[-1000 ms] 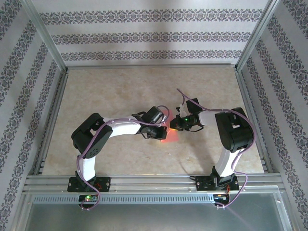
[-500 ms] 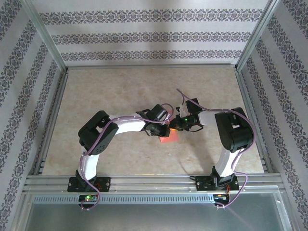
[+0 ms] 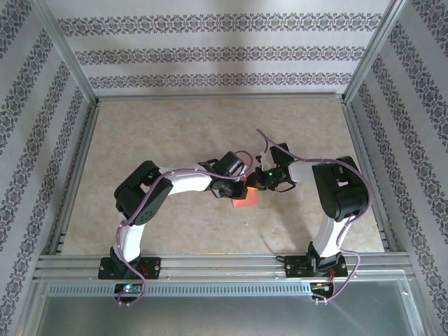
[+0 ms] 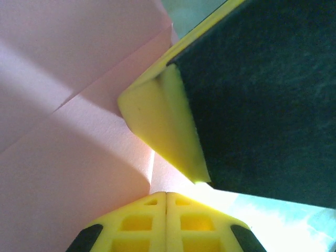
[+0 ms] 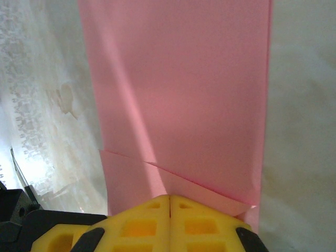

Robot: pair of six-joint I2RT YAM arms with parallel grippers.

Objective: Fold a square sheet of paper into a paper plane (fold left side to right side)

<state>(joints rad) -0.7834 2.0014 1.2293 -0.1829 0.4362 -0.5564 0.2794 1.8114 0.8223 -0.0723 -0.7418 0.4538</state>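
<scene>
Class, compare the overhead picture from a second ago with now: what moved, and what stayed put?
The left arm shifted right, carrying the left gripper closer to the right gripper above the pink paper; it then stopped. Nothing was grasped or released. The right arm, the paper and both shut grippers stayed as they were.
</scene>
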